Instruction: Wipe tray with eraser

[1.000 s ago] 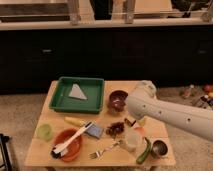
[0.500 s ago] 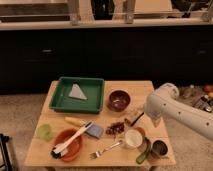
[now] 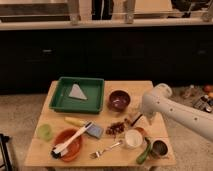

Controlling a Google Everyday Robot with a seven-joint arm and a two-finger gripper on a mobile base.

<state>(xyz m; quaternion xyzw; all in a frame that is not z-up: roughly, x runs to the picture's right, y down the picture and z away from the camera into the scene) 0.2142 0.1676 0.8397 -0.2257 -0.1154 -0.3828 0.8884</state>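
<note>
Handling: eraser point(image 3: 132, 121) judged light, firm, not fragile; grasp across its sides.
Hand point(image 3: 137, 119): low near eraser, right of tray point(image 3: 60, 102); grip state cannot be told.

maroon bowl point(image 3: 119, 100) centre | brush point(image 3: 75, 136) in orange bowl point(image 3: 71, 153) | fork point(image 3: 106, 149) beside white cup point(image 3: 133, 139)

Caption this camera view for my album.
Gripper hangs beside the maroon bowl; green tray holds a grey triangle.

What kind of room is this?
Probably a kitchen: dark counter cabinets behind, a wooden table with a silver metal fork and round maroon bowl. The gripper hangs above the table, near that bowl.
</note>
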